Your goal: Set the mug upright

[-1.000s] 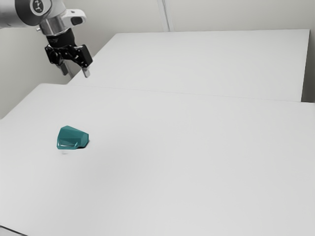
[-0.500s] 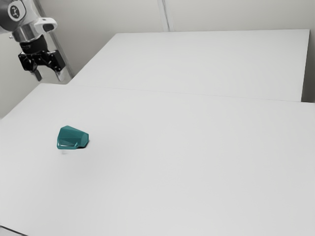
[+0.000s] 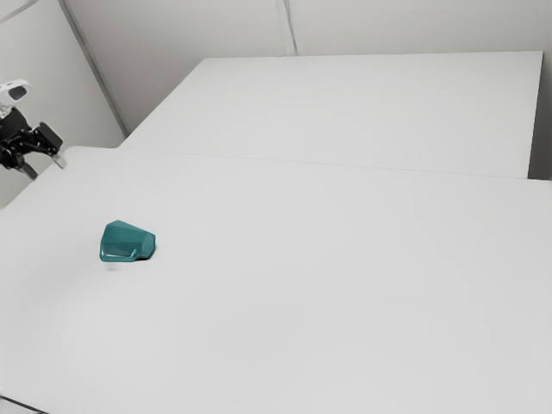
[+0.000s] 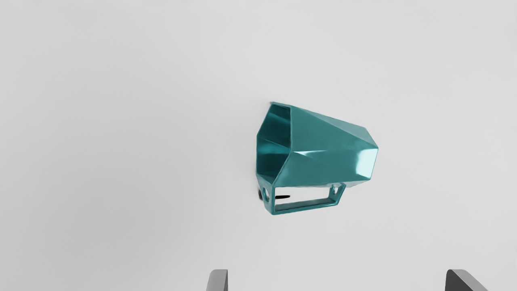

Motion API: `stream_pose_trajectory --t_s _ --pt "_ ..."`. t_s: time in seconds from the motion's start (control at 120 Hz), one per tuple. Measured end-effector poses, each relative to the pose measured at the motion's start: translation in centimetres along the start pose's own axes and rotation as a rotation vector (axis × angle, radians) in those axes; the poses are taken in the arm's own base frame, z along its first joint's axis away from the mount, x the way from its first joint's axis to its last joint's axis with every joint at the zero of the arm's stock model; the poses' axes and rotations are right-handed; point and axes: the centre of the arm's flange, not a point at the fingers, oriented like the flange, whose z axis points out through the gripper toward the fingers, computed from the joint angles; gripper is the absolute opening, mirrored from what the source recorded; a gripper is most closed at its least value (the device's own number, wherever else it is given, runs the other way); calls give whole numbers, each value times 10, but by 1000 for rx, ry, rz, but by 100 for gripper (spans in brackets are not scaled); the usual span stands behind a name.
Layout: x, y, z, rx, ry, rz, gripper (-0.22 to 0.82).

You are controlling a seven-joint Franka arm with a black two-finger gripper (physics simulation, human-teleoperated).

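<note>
Because the mug lies on its side, left of centre in the exterior view, my empty gripper hangs open at upper left, presumably spread to fit around it.

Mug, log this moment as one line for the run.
mug: on its side | support: table | gripper: open, away from mug | upright: no

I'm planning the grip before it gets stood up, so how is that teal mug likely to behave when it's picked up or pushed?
The mug looks stiff, with thin, crisp-edged walls, so it probably won't squash. Its glossy highlights suggest it may be slippery. Lying on its side, it might rock if pushed, though its flat facets and handle would likely limit rolling.
</note>
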Motion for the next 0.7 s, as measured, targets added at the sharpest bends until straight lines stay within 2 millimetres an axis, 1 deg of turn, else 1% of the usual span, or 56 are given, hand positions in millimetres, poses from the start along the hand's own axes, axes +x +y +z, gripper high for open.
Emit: stream_pose_trajectory --t_s 0.083,0.175,0.267,0.375,0.433,0.5,0.608,0.7 --pt "7 -14 16 -52 34 33 59" --pt "8 -25 30 -100 71 70 59" --pt "6 -32 53 -158 94 100 59" --pt "-3 -46 83 -225 124 112 58" --pt "-7 -53 93 -248 144 120 59" --pt "-6 -58 103 -261 161 140 59" --pt "-3 -69 129 -299 188 161 59" --pt "-2 -74 144 -322 209 182 59"
